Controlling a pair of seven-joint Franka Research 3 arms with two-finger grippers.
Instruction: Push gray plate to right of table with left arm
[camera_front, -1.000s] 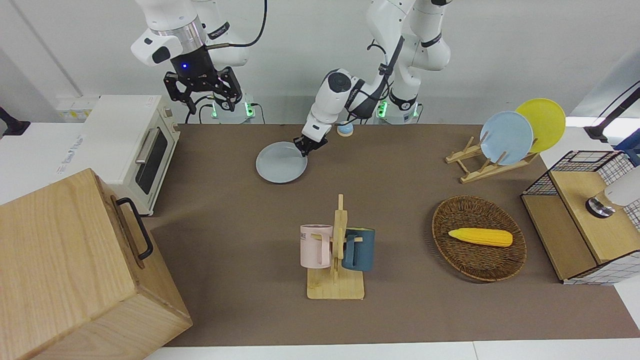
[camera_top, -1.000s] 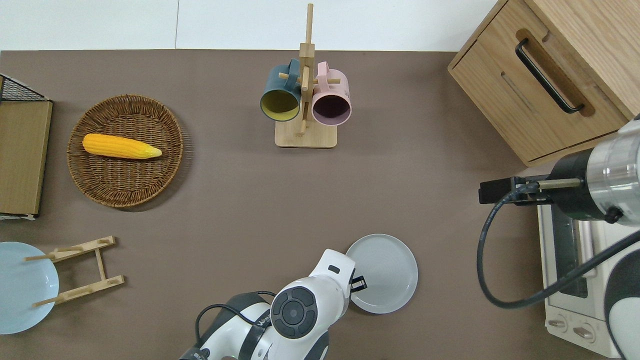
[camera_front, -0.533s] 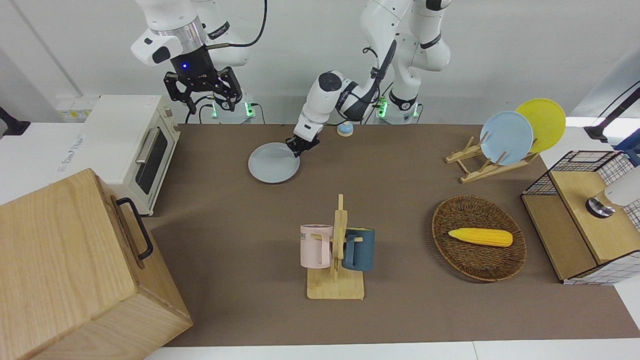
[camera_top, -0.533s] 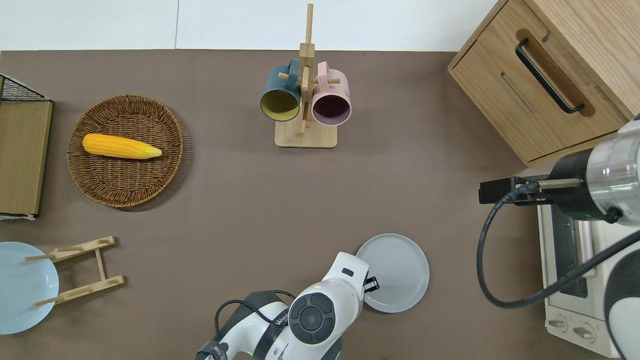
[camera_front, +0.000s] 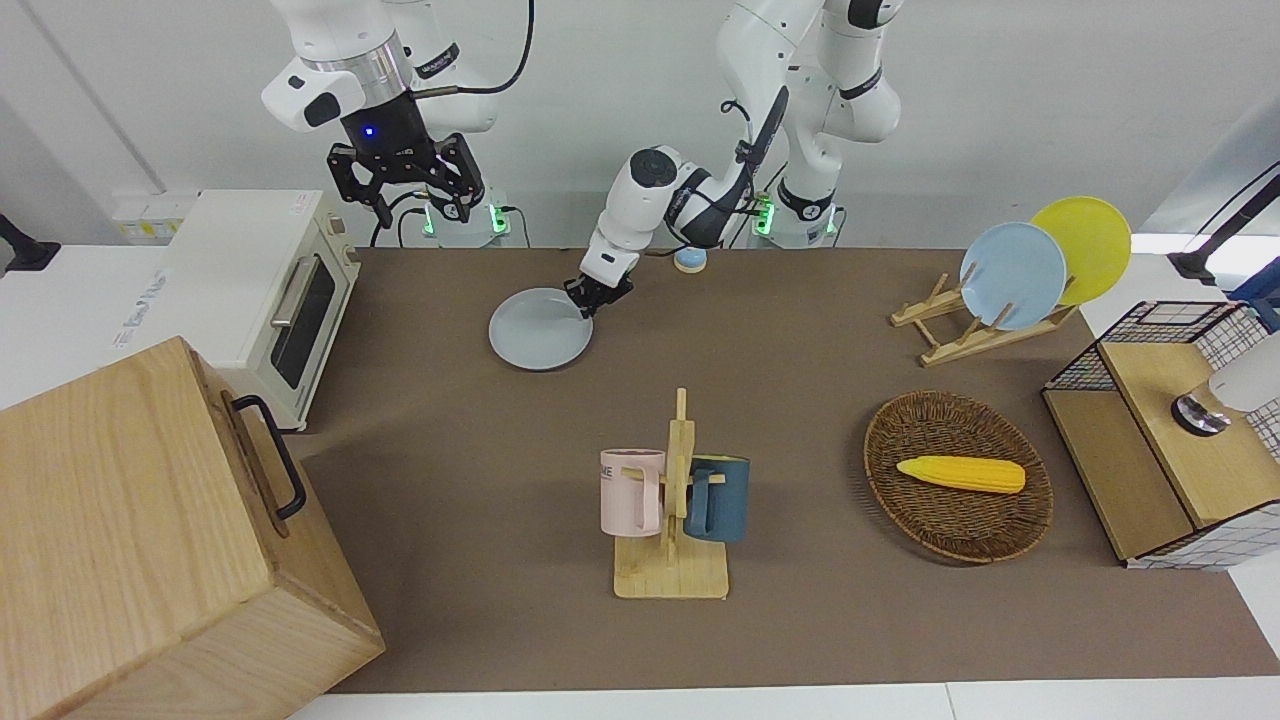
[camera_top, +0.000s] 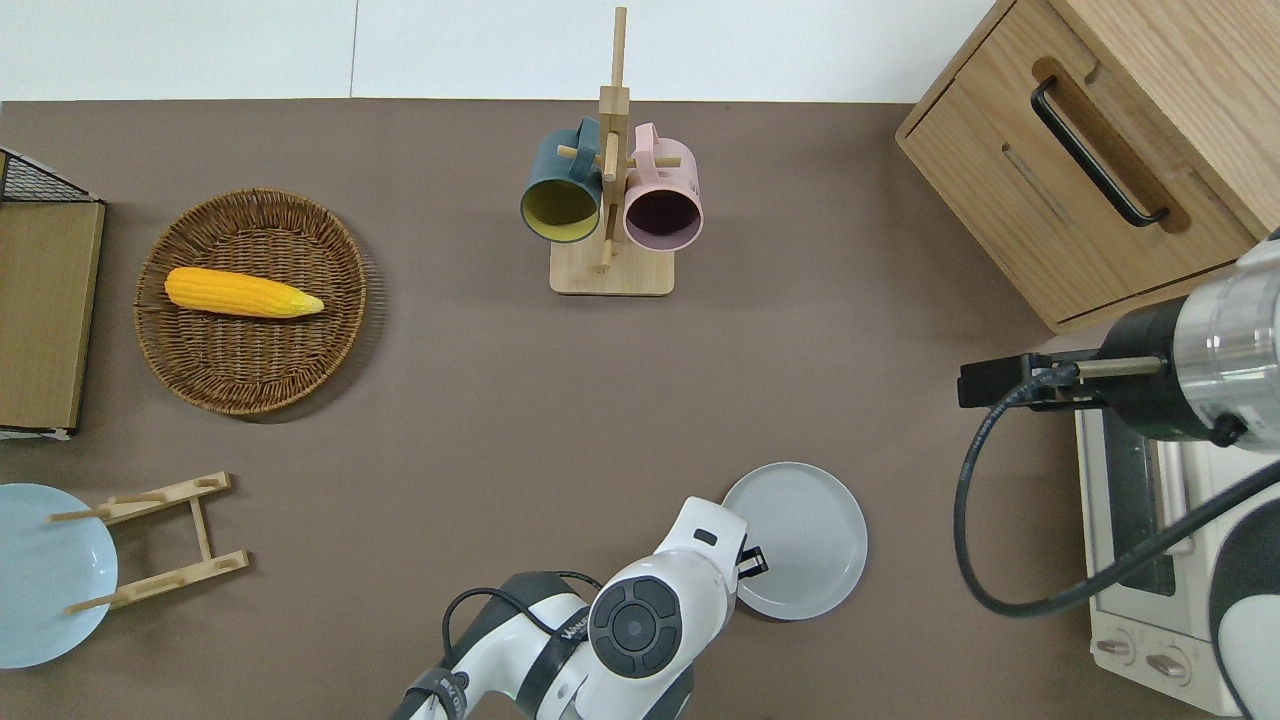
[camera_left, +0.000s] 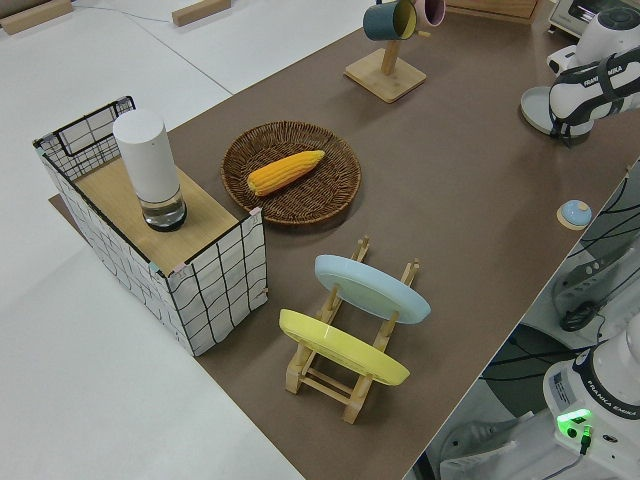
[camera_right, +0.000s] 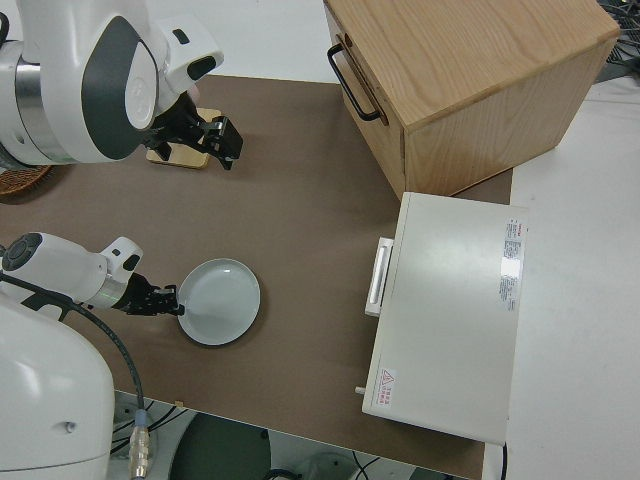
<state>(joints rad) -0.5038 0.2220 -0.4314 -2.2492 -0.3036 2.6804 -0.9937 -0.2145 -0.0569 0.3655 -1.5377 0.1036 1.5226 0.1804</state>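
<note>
The gray plate (camera_front: 538, 332) (camera_top: 800, 535) (camera_right: 222, 300) lies flat on the brown table (camera_front: 800, 400), nearer to the robots than the mug rack and toward the right arm's end. My left gripper (camera_front: 592, 297) (camera_top: 752, 560) (camera_right: 165, 299) is down at table height. It presses against the plate's rim on the side toward the left arm's end, with the white forearm (camera_top: 640, 620) stretched out low over the table. The right arm is parked, its gripper (camera_front: 405, 188) open and holding nothing.
A white toaster oven (camera_front: 262, 285) and a wooden cabinet (camera_front: 150, 540) stand at the right arm's end. The mug rack (camera_front: 672, 500) is mid-table. A wicker basket (camera_front: 940, 530) with corn, a plate rack (camera_front: 1000, 290) and a wire shelf (camera_front: 1170, 430) are toward the left arm's end.
The left gripper has swept toward the right arm's end of the table, and the gray plate has slid with it, closer to the toaster oven. The right arm has not moved.
</note>
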